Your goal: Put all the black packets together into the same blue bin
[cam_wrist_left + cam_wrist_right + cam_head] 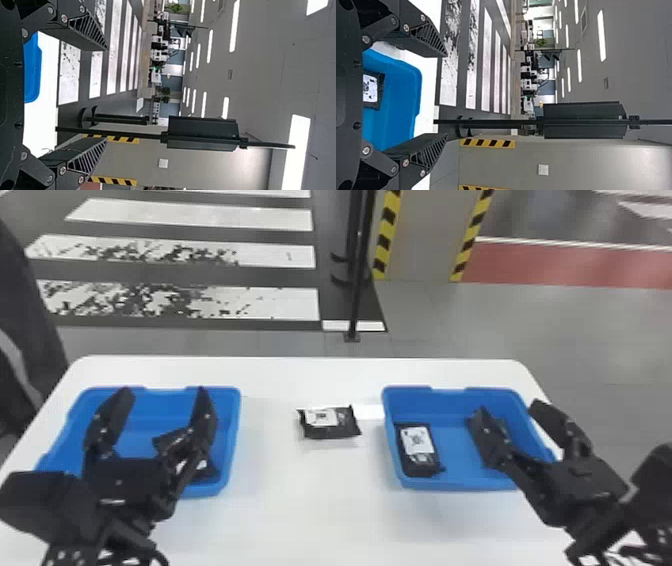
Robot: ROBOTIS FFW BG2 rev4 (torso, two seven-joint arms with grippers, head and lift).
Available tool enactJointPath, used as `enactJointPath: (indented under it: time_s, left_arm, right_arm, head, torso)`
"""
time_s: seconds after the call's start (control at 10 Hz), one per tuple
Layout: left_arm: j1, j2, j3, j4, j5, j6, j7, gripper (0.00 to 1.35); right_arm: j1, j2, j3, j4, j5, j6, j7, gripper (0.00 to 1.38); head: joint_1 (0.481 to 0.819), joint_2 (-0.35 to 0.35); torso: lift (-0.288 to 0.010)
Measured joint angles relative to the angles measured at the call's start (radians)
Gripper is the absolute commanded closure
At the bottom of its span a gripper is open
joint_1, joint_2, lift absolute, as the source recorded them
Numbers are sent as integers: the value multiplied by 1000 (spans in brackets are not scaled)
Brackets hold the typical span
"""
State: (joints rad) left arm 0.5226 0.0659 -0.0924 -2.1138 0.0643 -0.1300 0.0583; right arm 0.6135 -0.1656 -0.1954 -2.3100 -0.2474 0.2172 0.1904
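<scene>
In the head view my left gripper (pixel 162 405) is open above the left blue bin (pixel 231 440); a black packet (pixel 207 470) lies in that bin, partly hidden behind a finger. Between the bins, another black packet (pixel 330 424) with a white label rests on the table. The right blue bin (pixel 455 484) holds a labelled black packet (pixel 419 450) along its left side. My right gripper (pixel 510 410) stands open over that bin's right part. In the left wrist view the left gripper (pixel 106 95) has nothing between its fingers; likewise the right gripper (pixel 447 95) in the right wrist view.
Both bins stand on a white table (pixel 310 500) with rounded far corners. Behind it, a black post (pixel 356 280) rises from the floor near a column with yellow-black striped edges. Dark-clothed legs show at the far left of the head view.
</scene>
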Motion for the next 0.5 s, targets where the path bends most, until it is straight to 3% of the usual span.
enactJointPath:
  time_s: [0.5]
  left_arm:
    - [0, 0, -1, 1, -2, -4, 0, 237]
  right_arm:
    - [0, 0, 2, -2, 2, -14, 0, 332]
  head:
    - [695, -99]
  torso:
    - [-110]
